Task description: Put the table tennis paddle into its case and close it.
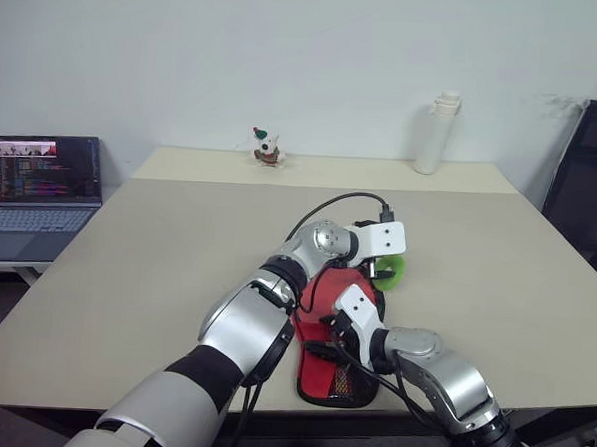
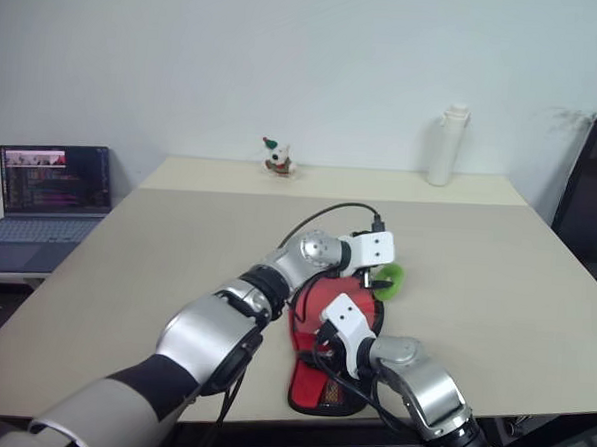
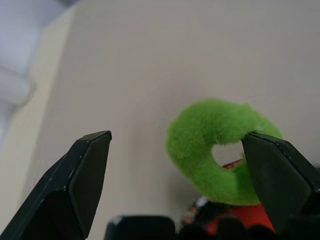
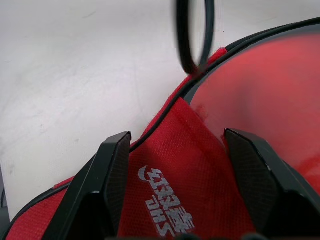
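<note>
Green fuzzy ring [image 3: 210, 150] beside red case [image 4: 190, 200], bottle [image 1: 435, 136] behind.

We see a red case [image 4: 190, 200] with white logo and black trim, a fuzzy bright-green ring [image 3: 210, 150], a beige table [image 1: 178, 237]

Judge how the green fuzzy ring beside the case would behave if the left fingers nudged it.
The green fuzzy ring looks plush, so probably soft and light. Lying flat, it would likely slide rather than roll. It seems joined to the case, which might tether it.
</note>
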Motion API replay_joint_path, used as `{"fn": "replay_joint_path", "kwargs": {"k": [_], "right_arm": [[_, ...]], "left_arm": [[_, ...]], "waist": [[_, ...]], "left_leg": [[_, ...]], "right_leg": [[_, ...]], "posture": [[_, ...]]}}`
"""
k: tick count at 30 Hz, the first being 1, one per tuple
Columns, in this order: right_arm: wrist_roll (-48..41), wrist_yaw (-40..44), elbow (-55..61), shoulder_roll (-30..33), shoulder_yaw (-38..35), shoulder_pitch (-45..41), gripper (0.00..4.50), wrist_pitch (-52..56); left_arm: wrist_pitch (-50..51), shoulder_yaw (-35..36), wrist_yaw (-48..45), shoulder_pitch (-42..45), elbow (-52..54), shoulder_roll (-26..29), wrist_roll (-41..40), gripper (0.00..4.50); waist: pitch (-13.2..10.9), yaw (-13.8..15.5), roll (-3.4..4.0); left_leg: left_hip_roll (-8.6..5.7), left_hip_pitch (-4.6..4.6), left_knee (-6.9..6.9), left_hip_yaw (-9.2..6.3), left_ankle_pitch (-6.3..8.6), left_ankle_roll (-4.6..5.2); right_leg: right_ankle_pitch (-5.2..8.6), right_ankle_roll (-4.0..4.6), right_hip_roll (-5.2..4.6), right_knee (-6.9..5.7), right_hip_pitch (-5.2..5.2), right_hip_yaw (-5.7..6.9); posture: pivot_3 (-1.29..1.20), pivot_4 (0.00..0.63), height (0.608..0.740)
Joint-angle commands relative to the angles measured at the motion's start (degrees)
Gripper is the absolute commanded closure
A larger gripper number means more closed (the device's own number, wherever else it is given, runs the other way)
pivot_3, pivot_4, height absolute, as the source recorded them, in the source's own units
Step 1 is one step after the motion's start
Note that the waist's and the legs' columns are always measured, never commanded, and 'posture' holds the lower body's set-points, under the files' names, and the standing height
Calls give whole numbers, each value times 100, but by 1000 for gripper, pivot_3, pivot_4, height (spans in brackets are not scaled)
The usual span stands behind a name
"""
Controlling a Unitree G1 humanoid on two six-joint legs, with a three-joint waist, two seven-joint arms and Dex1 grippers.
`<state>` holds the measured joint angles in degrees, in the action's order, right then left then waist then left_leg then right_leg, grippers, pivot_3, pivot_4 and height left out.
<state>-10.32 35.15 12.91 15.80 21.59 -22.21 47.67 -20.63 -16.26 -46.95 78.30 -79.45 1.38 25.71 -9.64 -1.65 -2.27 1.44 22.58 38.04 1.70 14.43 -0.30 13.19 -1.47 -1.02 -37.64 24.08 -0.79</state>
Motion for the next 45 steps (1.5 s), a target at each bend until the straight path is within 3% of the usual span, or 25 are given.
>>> {"fn": "replay_joint_path", "kwargs": {"k": [1, 5, 9, 14, 16, 21, 30, 36, 39, 45], "right_arm": [[31, 60, -557, 176, 141, 173, 1269, 342], [52, 104, -637, 178, 132, 94, 1269, 319], [78, 140, -713, 179, 146, 26, 1269, 277], [36, 225, -672, 228, 68, -44, 1269, 305], [21, 245, -688, 238, 30, -60, 1269, 297], [31, 269, -744, 261, 7, -83, 1269, 253], [69, 222, -801, 170, -10, -117, 1269, 203], [70, 228, -808, 201, -68, -116, 1269, 176], [57, 240, -792, 220, -108, -142, 1269, 183], [-421, 469, -66, 406, -487, -101, 1269, 464]], "left_arm": [[-93, -167, -994, -53, 171, 120, 11, 28], [-142, -311, -1427, -47, 219, 186, 65, 28], [-191, -423, -1064, 21, 241, 226, 171, 28], [392, 423, -1727, 200, 263, 213, -746, 28], [355, 398, -1839, 217, 285, 288, -717, 28], [-261, -706, -696, 115, 249, 698, 481, 28], [-1079, -537, 29, 167, 253, 647, 332, 28], [-2070, -1001, 1123, 233, 278, 870, 888, 28], [-1803, -813, 1070, 213, 199, 927, 686, 28], [-746, 388, 45, 63, 192, 1101, -559, 28]], "waist": [[0, 0, 0], [2, 2, -1], [3, 1, 0], [3, -2, 0], [3, -1, 0], [4, -4, 2], [3, 12, 1], [3, 12, 2], [3, 11, 2], [0, 6, 3]], "left_leg": [[0, 0, 0, 0, 0, 0], [0, 3, 3, -2, 0, 0], [3, -1, 4, -6, 0, 0], [3, -1, 4, -7, 0, 1], [3, 0, 4, -6, 0, 1], [2, -5, 3, -11, 0, 1], [6, 1, 6, -9, 0, 1], [8, 0, 4, -9, 0, 1], [7, 1, 5, -4, 0, 0], [7, 12, 5, -3, 0, 0]], "right_leg": [[0, 0, 0, 0, 0, 0], [0, 1, 0, -1, 0, 1], [0, 0, 0, -2, -2, -1], [0, 0, 1, -6, 0, -1], [0, 0, 1, -5, 0, 0], [0, 0, 2, -5, -1, -6], [-1, -1, -4, -4, 0, -3], [-1, -1, -3, -4, 0, -5], [-1, -1, -3, -4, 0, -3], [0, 0, -3, -2, 7, 2]], "posture": [[0, 150, 740], [0, 150, 740], [0, 150, 740], [0, 150, 740], [0, 150, 740], [0, 150, 740], [0, 150, 740], [0, 150, 740], [0, 150, 740], [0, 150, 740]]}}
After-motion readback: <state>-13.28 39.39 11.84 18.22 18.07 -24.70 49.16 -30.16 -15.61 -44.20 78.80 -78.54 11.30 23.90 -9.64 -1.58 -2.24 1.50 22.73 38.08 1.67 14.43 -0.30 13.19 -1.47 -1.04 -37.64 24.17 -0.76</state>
